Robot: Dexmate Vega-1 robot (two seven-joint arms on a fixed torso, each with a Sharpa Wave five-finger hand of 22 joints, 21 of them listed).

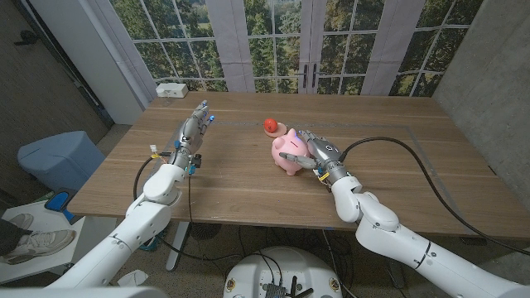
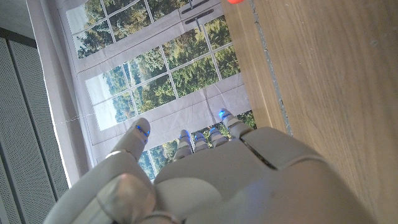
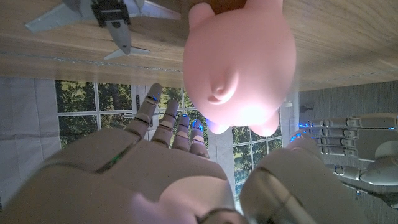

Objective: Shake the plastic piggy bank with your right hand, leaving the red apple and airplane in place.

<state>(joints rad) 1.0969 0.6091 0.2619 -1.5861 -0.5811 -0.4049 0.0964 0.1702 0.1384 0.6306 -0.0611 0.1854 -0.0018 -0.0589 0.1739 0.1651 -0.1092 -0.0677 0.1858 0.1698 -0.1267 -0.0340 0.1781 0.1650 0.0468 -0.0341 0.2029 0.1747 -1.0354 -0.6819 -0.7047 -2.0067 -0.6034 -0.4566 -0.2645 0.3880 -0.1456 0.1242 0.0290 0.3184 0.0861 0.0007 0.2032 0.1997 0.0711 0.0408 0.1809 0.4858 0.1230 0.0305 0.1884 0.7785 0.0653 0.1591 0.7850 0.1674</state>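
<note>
The pink piggy bank (image 1: 287, 155) stands on the wooden table (image 1: 240, 178) near its middle; its rounded body (image 3: 239, 59) also fills much of the right wrist view. My right hand (image 1: 320, 151) is right beside it on its right side, with the fingers (image 3: 165, 121) stretched out on one side and the thumb (image 3: 292, 180) on the other, not closed on it. The red apple (image 1: 271, 125) sits just beyond the pig. A grey toy airplane (image 3: 102, 15) lies on the table past my fingers. My left hand (image 1: 192, 132) stands at the left with fingers straight, holding nothing.
A white box (image 1: 171, 88) sits at the table's far left corner. A black cable (image 1: 414, 161) runs across the right side of the table. A blue bin (image 1: 58, 157) stands on the floor to the left, and a person's shoe (image 1: 33, 240) shows at the bottom left.
</note>
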